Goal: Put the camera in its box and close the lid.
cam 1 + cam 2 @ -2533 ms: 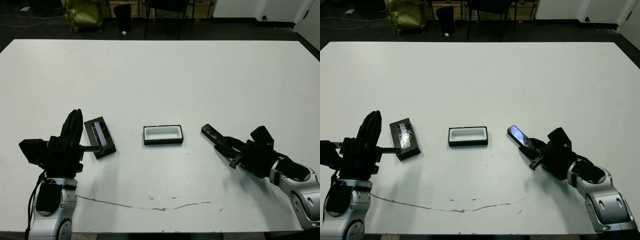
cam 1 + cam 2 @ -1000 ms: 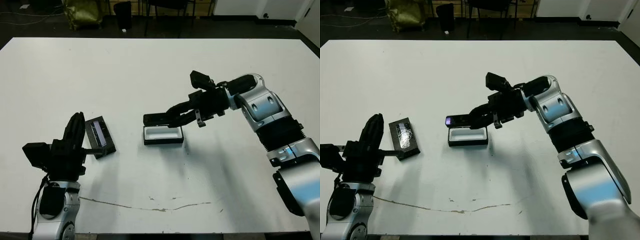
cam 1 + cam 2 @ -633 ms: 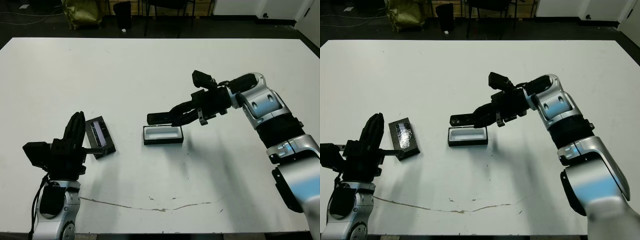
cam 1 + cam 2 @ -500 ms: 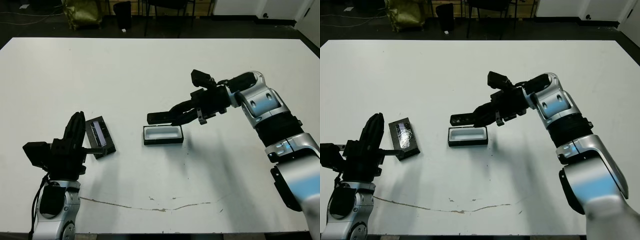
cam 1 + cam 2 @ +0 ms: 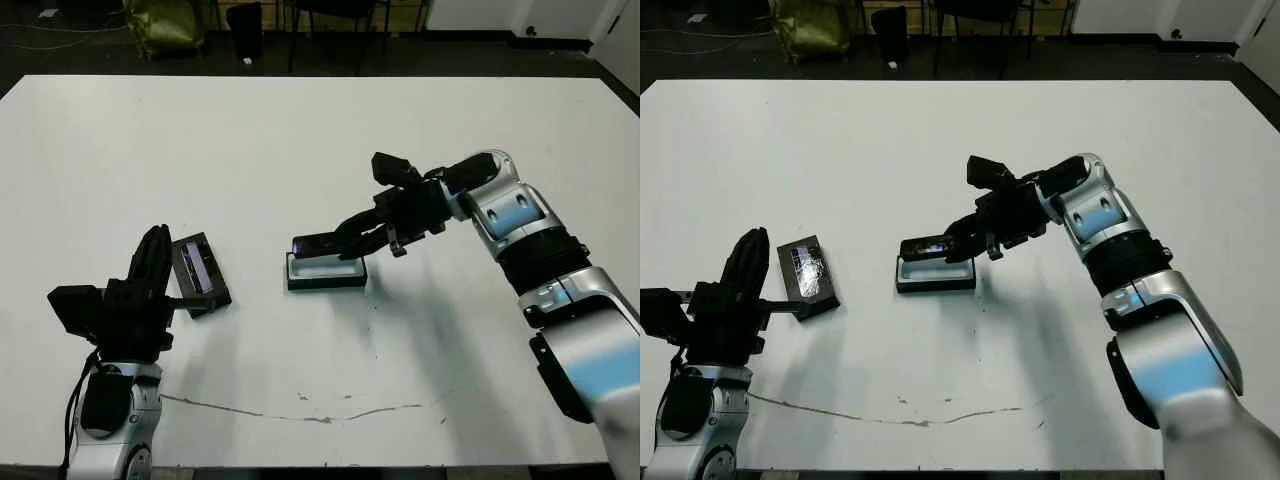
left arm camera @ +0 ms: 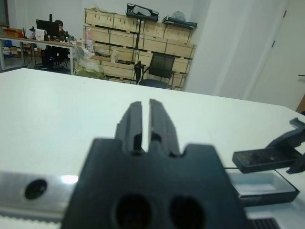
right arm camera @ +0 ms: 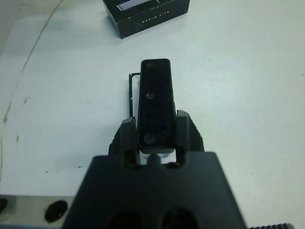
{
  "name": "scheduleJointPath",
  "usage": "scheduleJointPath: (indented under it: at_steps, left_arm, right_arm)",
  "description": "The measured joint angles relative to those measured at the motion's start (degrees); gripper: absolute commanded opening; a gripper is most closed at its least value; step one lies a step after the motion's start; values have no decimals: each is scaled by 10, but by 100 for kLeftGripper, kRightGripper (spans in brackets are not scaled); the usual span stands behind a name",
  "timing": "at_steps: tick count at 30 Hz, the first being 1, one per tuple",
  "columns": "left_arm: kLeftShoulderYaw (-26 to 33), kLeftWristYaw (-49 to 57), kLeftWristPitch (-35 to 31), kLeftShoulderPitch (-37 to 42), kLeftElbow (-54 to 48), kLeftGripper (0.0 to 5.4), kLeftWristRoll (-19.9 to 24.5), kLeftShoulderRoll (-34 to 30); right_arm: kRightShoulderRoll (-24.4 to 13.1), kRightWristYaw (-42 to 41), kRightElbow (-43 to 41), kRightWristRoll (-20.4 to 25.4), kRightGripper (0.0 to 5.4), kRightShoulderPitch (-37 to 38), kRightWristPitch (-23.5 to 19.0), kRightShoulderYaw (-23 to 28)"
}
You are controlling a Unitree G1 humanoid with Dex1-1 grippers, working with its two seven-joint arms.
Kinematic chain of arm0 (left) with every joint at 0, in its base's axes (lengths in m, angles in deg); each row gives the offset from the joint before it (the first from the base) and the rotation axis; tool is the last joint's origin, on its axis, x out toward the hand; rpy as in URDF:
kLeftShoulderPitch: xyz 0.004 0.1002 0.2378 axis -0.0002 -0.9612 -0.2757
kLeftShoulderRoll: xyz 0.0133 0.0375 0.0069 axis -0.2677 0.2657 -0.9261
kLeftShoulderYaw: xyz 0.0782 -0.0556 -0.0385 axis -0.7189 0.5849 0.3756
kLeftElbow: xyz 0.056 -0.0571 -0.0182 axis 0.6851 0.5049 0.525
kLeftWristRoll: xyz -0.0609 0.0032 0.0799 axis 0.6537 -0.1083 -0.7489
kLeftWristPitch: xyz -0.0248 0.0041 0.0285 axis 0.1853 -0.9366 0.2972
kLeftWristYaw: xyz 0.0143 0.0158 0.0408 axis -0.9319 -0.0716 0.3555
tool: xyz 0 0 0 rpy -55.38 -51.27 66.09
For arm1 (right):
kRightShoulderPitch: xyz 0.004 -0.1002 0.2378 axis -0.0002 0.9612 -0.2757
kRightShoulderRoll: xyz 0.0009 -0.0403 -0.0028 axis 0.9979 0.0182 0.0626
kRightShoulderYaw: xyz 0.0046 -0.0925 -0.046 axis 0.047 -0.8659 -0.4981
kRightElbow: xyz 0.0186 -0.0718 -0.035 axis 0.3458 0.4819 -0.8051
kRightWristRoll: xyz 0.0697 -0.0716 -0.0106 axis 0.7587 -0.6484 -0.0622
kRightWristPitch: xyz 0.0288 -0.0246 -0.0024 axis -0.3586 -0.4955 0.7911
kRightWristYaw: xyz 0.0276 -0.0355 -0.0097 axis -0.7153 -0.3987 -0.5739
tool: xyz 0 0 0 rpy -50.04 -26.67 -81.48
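Over the box: the camera [image 5: 322, 243], a slim black bar, hangs just above the box [image 5: 326, 272], lined up along its length, screen side up and not yet seated.
Right gripper [image 7: 156, 134]: its two fingers are pinched on the camera's near end, one on each long edge; most of the bar sticks out past the fingertips.
Handling of the camera: it looks stiff and light, with smooth, hard sides that could slip or pivot in a two-finger pinch. Held at one end, the free end may dip, so a level, slow lowering seems wise. The long narrow edges look the right place to hold it, clear of the screen.
Handling of the box: a shallow tray with a white lining, probably light enough to slide if the camera catches its rim.
Lid [image 5: 200, 272]: lies flat on the table [image 5: 320, 130], well to the left of the box, shiny strip up. Deep and box-like, it will likely be best to pick up by its sides.
Left gripper [image 6: 142, 125]: fingers nearly together with only a thin gap, holding nothing, just beside the lid.
Count: one camera, one box, one lid, two grippers.
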Motion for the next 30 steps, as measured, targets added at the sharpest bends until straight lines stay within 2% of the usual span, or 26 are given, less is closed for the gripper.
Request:
scheduleJointPath:
  at_steps: [30]
  left_arm:
    - [-2, 1, 0, -3, 0, 0, 5, 5]
  right_arm:
    - [6, -21, 16, -49, 36, -5, 16, -23]
